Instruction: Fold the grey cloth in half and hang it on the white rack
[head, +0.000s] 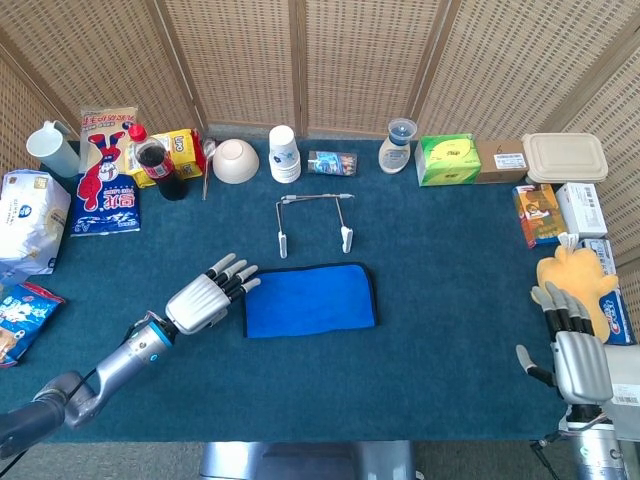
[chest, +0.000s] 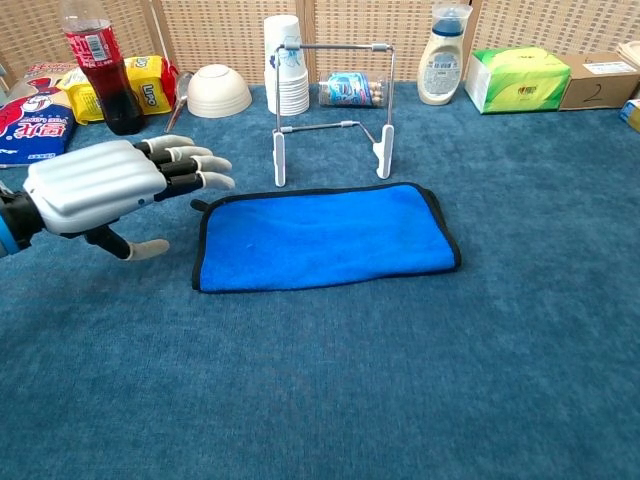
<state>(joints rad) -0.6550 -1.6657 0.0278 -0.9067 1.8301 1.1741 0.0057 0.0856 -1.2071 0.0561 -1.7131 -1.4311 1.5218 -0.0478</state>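
The cloth (head: 310, 299) (chest: 322, 236) is blue with a dark border and lies flat at the middle of the table. Just behind it stands the white rack (head: 314, 223) (chest: 332, 108), a wire frame on two white feet. My left hand (head: 208, 297) (chest: 112, 187) hovers at the cloth's left edge, fingers spread toward it, holding nothing. Far away at the table's right front corner is my right hand (head: 572, 350), fingers up and apart, empty. The chest view does not show it.
Along the back edge stand a cola bottle (chest: 94, 62), a white bowl (chest: 219, 91), stacked paper cups (chest: 289, 68), a white bottle (chest: 444, 42) and a green tissue box (chest: 517, 78). Snack bags (head: 108, 172) fill the left side; boxes and a yellow toy (head: 579, 283) lie at the right.
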